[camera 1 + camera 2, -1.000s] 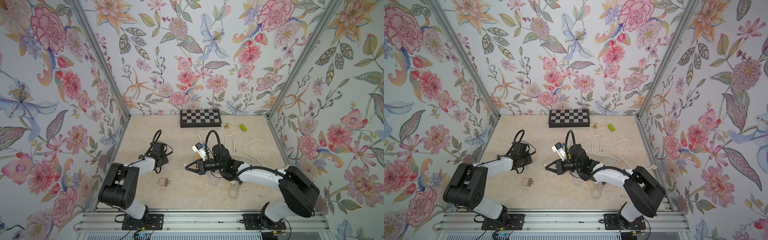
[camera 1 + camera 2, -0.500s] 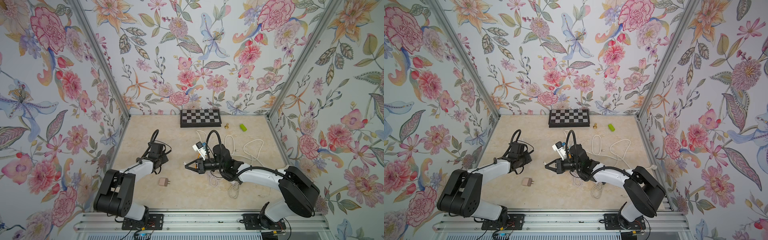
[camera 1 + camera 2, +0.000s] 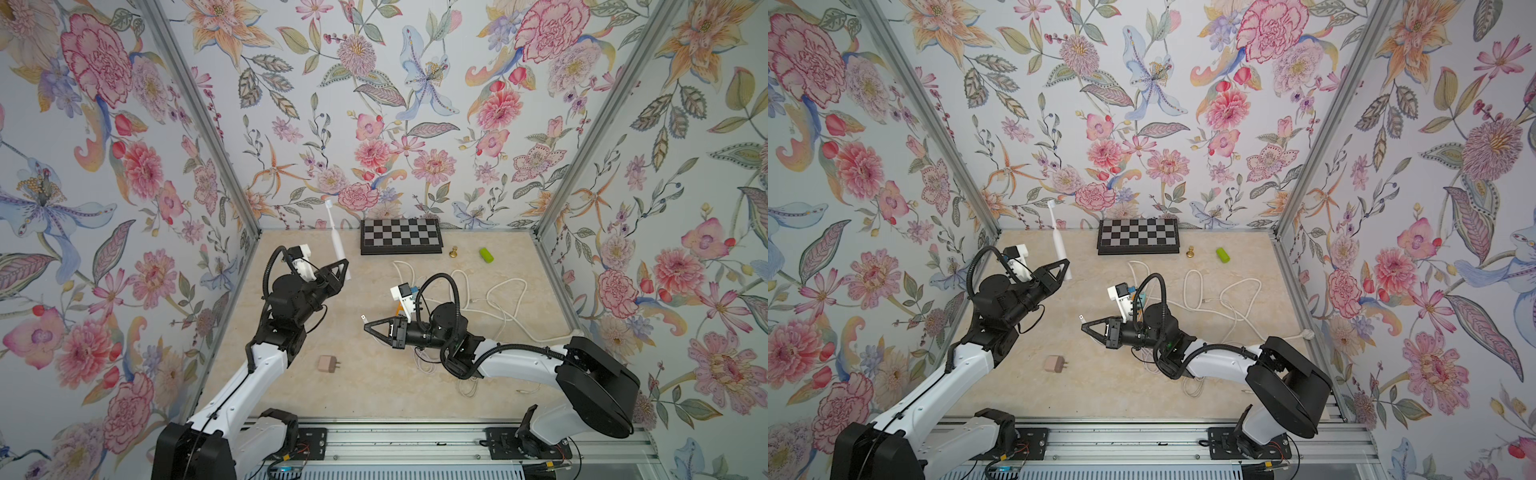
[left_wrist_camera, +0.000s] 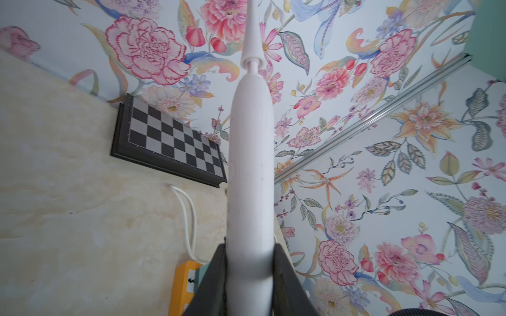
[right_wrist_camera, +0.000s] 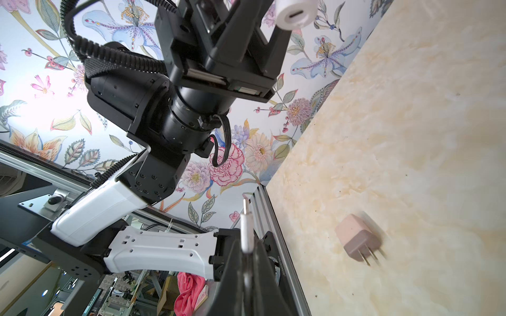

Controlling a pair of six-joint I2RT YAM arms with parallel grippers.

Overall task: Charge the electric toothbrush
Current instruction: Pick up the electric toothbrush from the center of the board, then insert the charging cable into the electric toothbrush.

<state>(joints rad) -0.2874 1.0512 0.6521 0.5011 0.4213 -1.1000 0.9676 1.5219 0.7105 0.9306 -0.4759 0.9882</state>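
On the table (image 3: 374,390), the chessboard (image 3: 401,240) hugs the back edge, the left gripper (image 3: 341,271) above the back-left corner pinches the toothbrush (image 3: 337,245) low on its handle, head up, open tabletop separates it from the mid-table right gripper (image 3: 367,327), clamped on the cable plug (image 3: 363,319), and the adapter (image 3: 328,364) lies front-left.

We see a pale, marbled desk (image 3: 365,390). A folded chessboard (image 3: 401,241) lies flat against the middle of its far edge. Just beside the board, toward the right edge, a small gold chess piece (image 3: 454,252) stands, with a green block (image 3: 486,254) near it. A white cable (image 3: 513,280) sprawls in loose loops across the right half of the desk. Well apart from all of these, a pinkish charger plug (image 3: 328,364) lies on its side toward the near left corner, prongs pointing toward the right edge.
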